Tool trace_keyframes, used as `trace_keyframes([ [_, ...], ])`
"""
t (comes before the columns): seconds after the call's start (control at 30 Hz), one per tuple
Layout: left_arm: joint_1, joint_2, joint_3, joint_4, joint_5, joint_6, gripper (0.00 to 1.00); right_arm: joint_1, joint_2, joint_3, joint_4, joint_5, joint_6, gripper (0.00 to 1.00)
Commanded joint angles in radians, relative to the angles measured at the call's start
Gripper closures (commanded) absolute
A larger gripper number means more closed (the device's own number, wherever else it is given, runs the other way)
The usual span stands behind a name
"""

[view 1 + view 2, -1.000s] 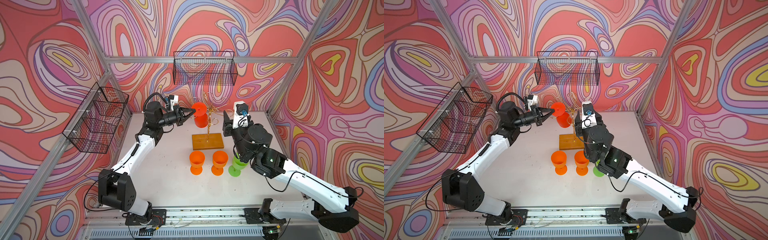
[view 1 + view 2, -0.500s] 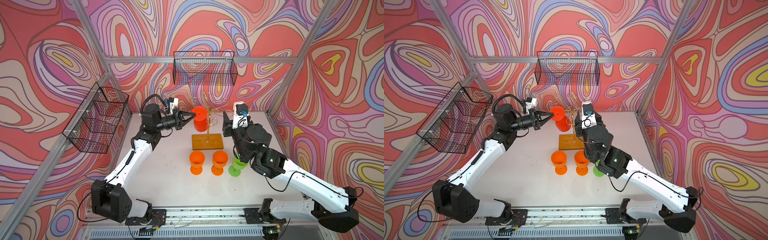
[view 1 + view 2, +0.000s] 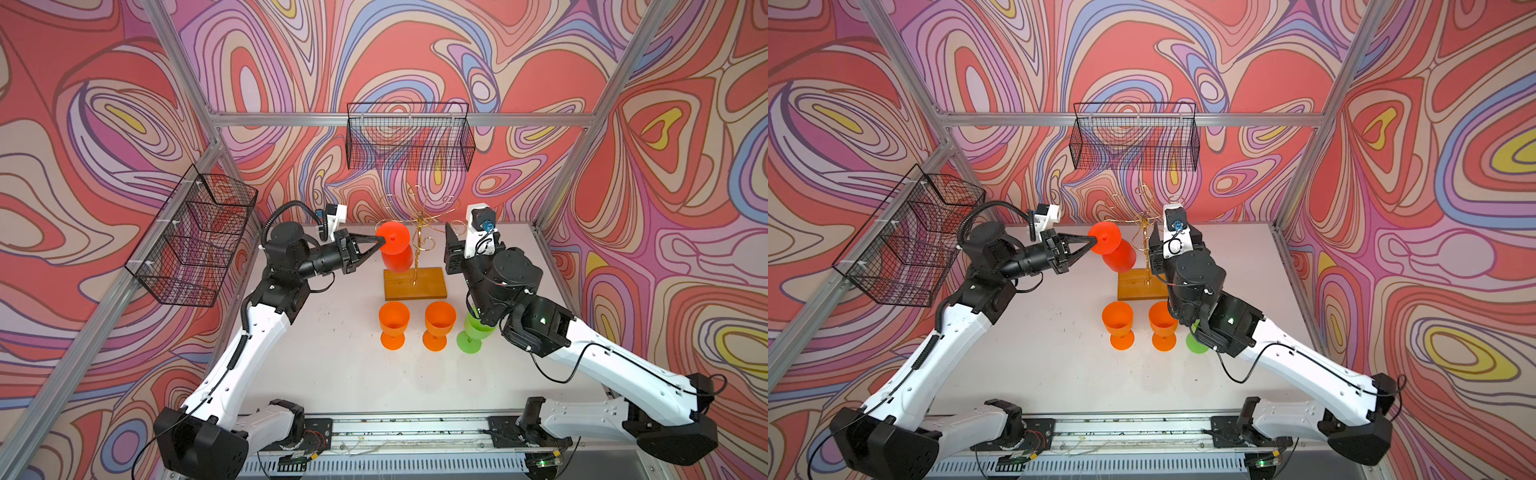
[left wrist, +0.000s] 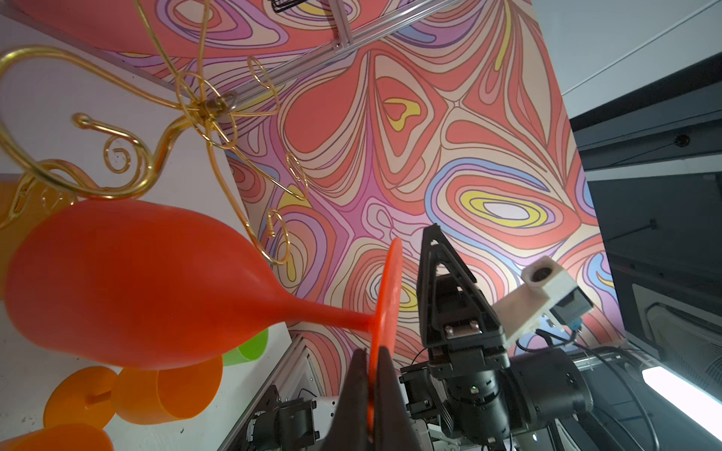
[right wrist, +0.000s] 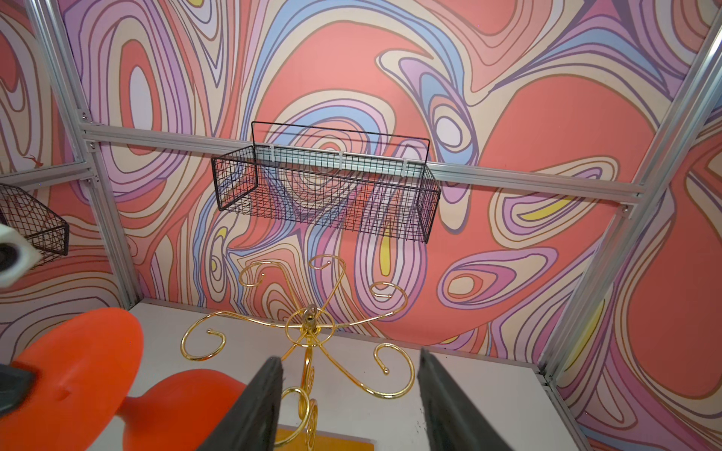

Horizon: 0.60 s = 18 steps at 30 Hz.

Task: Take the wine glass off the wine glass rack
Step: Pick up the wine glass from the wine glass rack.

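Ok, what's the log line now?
left gripper shut on red wine glass foot | glass beside wine glass rack | right gripper open

light: bright, even | shadows: soft | glare: lamp strip [image 4: 681, 394] in left wrist view | edges: wide-angle bowing

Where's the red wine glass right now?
In both top views the red wine glass is tilted foot-up on the left arm's side of the gold rack, its foot pinched in the left end effector.
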<state>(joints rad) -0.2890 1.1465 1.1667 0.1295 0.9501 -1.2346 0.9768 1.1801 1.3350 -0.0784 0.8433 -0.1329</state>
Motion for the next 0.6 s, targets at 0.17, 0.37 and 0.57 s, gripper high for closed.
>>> trace_keyframes([
  [0.17, -0.005, -0.106, 0.025, -0.05, 0.026, 0.016, 1.0, -0.05, -0.074, -0.021, -0.029, -0.216, 0.165, 0.42],
  [0.37, -0.006, -0.139, 0.072, 0.042, 0.065, 0.01, 1.0, -0.121, -0.148, -0.028, -0.052, -0.452, 0.299, 0.39],
  [0.57, -0.004, -0.132, 0.113, 0.182, 0.093, -0.002, 1.0, -0.167, -0.165, -0.027, -0.033, -0.644, 0.391, 0.31],
])
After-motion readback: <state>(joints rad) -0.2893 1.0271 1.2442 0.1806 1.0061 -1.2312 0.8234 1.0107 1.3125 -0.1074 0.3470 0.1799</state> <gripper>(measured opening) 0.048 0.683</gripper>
